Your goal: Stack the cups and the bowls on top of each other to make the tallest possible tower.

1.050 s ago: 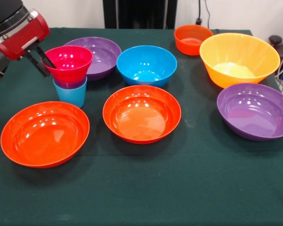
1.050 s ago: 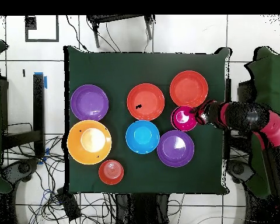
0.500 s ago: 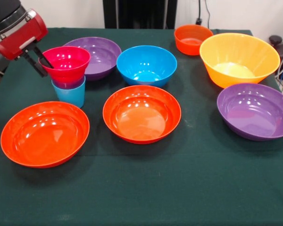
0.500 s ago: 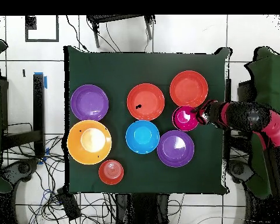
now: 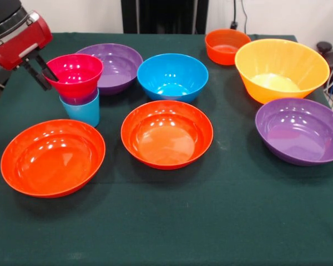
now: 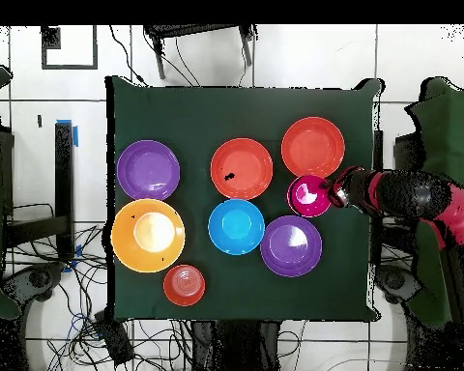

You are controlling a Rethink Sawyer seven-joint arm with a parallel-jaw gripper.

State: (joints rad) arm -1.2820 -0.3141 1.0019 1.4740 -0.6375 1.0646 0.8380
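Observation:
The tower stands at the left: a light blue cup (image 5: 82, 112) lowest, a purple cup (image 5: 81, 100) showing as a thin band in it, and a small pink bowl (image 5: 75, 71) (image 6: 306, 196) on top, leaning slightly left. My gripper (image 5: 46, 78) (image 6: 327, 188) straddles the pink bowl's left rim, one finger inside and one outside, shut on it. Loose bowls lie around: a purple one (image 5: 115, 64) just behind the tower, a blue one (image 5: 172, 75), and two orange-red ones (image 5: 53, 158) (image 5: 166, 133) in front.
On the right are a small orange bowl (image 5: 226, 45), a large yellow-orange bowl (image 5: 282, 69) and another wide purple bowl (image 5: 299, 131). The green cloth's (image 5: 172, 221) left edge runs close beside the tower and my arm (image 6: 410, 193).
My gripper has shifted slightly left, and the pink bowl has moved left with it. The light blue cup has edged left too.

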